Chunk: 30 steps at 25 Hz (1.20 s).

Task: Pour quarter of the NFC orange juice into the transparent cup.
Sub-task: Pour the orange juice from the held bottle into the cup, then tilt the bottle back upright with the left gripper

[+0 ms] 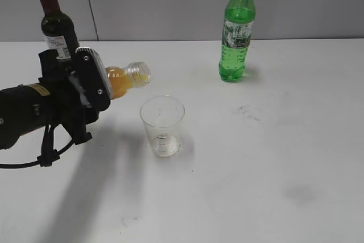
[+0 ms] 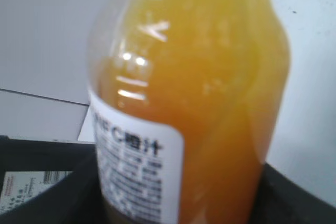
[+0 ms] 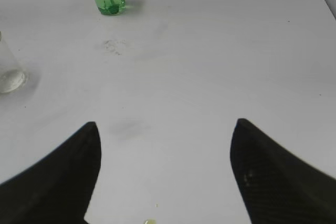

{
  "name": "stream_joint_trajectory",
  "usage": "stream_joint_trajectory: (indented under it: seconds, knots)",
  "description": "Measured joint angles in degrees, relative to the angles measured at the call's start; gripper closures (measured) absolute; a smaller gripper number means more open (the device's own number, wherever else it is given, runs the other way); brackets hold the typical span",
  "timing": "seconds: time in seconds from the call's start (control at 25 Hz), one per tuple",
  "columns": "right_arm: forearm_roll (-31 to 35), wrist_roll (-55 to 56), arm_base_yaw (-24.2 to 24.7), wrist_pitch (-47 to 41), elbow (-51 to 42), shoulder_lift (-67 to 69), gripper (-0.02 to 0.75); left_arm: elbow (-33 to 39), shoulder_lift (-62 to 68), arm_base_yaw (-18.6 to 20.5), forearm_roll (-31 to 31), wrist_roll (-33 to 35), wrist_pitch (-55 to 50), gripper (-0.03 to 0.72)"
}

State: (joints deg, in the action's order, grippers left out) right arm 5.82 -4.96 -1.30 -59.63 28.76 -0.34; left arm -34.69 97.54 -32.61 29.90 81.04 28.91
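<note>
Juice-filled, the NFC orange juice [image 2: 210, 103] seems light, slick plastic; left fingers [image 1: 85, 92] clamp its lower body, neck tilted above transparent cup [image 1: 162, 126]. Right fingers [image 3: 165, 174] gape empty.

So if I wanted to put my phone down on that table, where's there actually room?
The wide white tabletop right of the clear plastic cup and in front of the green soda bottle is bare apart from smudges. The left is crowded: the left gripper's fingers hold the tilted orange juice bottle beside the cup, with the dark wine bottle behind.
</note>
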Motion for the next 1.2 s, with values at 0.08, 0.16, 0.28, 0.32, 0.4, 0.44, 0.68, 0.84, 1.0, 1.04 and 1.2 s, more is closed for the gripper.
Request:
stream_joint_trajectory:
  seconds: [0.08, 0.16, 0.28, 0.32, 0.4, 0.44, 0.68, 0.84, 1.0, 1.04, 1.2]
  knots:
    - [0.0, 0.0, 0.0, 0.0, 0.0, 0.0, 0.148, -0.2, 0.0, 0.0, 0.3, 2.9, 0.0, 0.217]
    - [0.0, 0.0, 0.0, 0.0, 0.0, 0.0, 0.148, -0.2, 0.0, 0.0, 0.4, 6.0, -0.3, 0.217]
    - [0.0, 0.0, 0.0, 0.0, 0.0, 0.0, 0.148, -0.2, 0.0, 0.0, 0.6, 7.6, -0.5, 0.217]
    - [0.0, 0.0, 0.0, 0.0, 0.0, 0.0, 0.148, -0.2, 0.0, 0.0, 0.7, 7.9, -0.6, 0.217]
    - [0.0, -0.1, 0.0, 0.0, 0.0, 0.0, 0.148, -0.2, 0.0, 0.0, 0.9, 8.8, -0.8, 0.217]
    - [0.0, -0.1, 0.0, 0.0, 0.0, 0.0, 0.148, -0.2, 0.0, 0.0, 1.1, 9.7, -0.8, 0.217]
    - [0.0, -0.1, 0.0, 0.0, 0.0, 0.0, 0.148, -0.2, 0.0, -1.5, 3.0, 13.4, -0.8, 0.217]
    - [0.0, -0.1, 0.0, 0.0, 0.0, 0.0, 0.148, -1.2, 0.0, -2.3, 10.5, 16.1, -1.1, 0.217]
    - [0.0, -0.1, 0.0, 0.0, 0.0, 0.0, 0.148, -2.4, 0.0, -2.3, 15.0, 21.3, -0.7, 0.217]
    - [0.0, -0.1, 0.0, 0.0, 0.0, 0.0, 0.148, -2.7, 0.0, -2.3, 15.1, 22.0, -0.5, 0.217]
    - [0.0, -0.1, 0.0, 0.0, 0.0, 0.0, 0.148, -2.9, 0.0, -2.3, 15.2, 24.1, 0.2, 0.217]
